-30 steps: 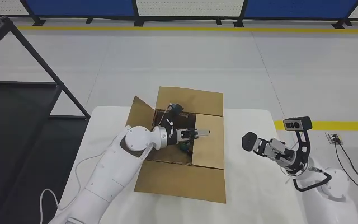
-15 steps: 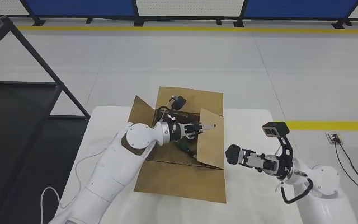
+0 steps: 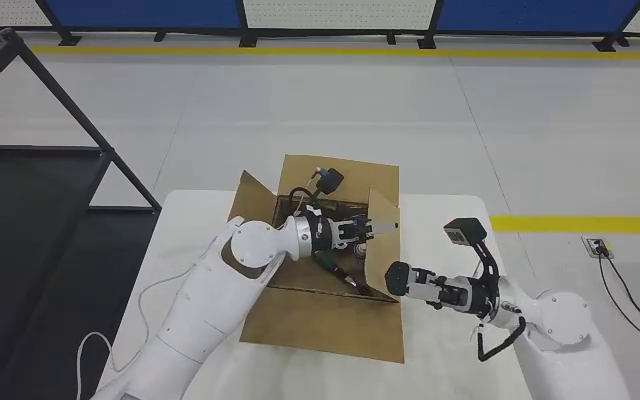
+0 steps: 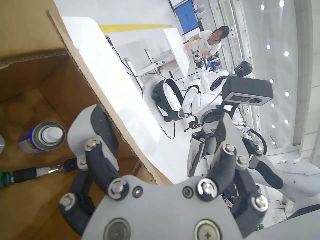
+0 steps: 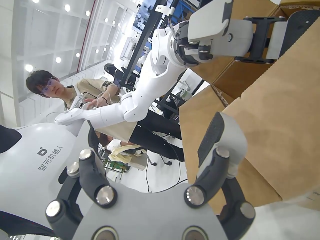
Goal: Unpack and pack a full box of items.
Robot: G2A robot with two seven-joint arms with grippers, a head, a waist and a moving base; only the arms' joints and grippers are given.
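Change: Since one second ago the right-side cardboard flap [image 3: 381, 236] has risen from lying flat over the opening to slanting about halfway up. The left pincer [image 3: 365, 229] has gone up with it. The right pincer [image 3: 396, 278] has come from far out on the white table [image 3: 195, 225] to just beside the box's right side.
Meaning for the task: I judge this is the opening step of unpacking. More of the inside is now free, and the right arm seems placed to take over or hold back the flap. No item is out yet.
Left pincer: released, fingers spread wide, with the flap's edge between them. One finger is inside the box and one is outside.
Right pincer: also released, holding nothing. One finger is very close to the outer cardboard, but I cannot tell if it touches.
Box: the brown cardboard box [image 3: 320, 325] sits in the middle of the table. A blue metal spray can with a white nozzle [image 4: 41, 137] stands upright inside, and beside it lies a hand tool with a green grip and a shiny metal head [image 4: 30, 174].
Hidden: from above, the left arm and the flap cover most of the contents. The tool's grip is cut off, so I cannot count the items.
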